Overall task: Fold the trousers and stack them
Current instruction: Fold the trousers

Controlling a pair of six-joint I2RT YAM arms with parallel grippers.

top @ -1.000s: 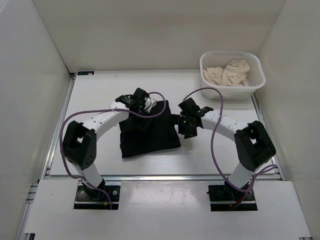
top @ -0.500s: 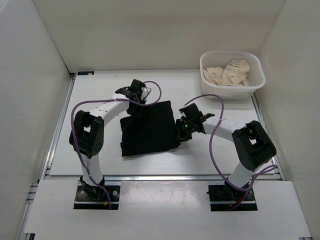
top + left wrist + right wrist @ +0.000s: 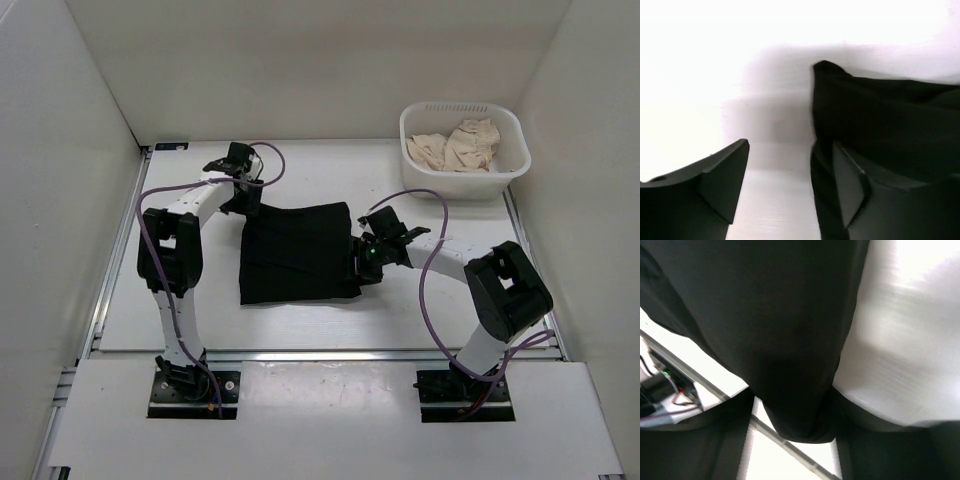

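Squarely at the middle of the table, found the black trousers folded into a flat dark rectangle with roughly straight edges. Saw the left gripper at about 11 o'clock of that rectangle, just off its far left corner. Checked it from the left wrist view: left gripper released and gaping wide over bare white surface, grasping nothing, with one finger clear of the cloth and the other overlapping the edge of the black trousers; could not judge contact there. Placed the right gripper at 3 o'clock of the trousers, hard against their right edge. Read the right gripper from its own wrist view as opening around a thick fold of the black trousers, bulging down between the fingers and filling the gap. Noted a white basket at 1 o'clock of the table, well apart from the trousers, holding crumpled beige cloth
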